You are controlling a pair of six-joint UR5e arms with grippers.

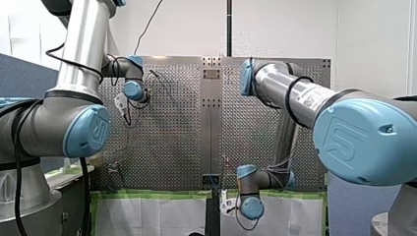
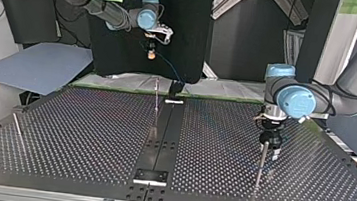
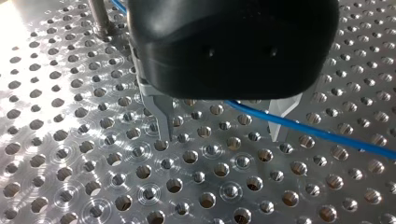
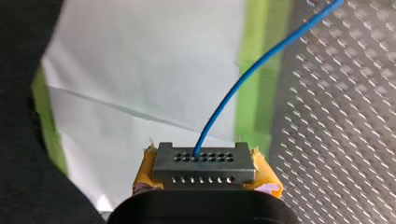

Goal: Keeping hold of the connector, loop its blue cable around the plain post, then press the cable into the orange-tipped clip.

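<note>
Visibly, blue cable (image 4: 223,100) crosses green tape (image 4: 261,107) edging table (image 4: 336,116).

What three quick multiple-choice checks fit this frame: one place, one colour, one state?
1. The connector is: A in a tray; B in my right gripper; C on the floor.
2. Its cable is: A red; B black; C blue.
3. My left gripper is: A open; B shut on the cable; C shut on the connector.
1 B: yellow pads clamp its sides. 2 C: it is blue in both wrist views. 3 A: its fingers stand wide apart.
</note>
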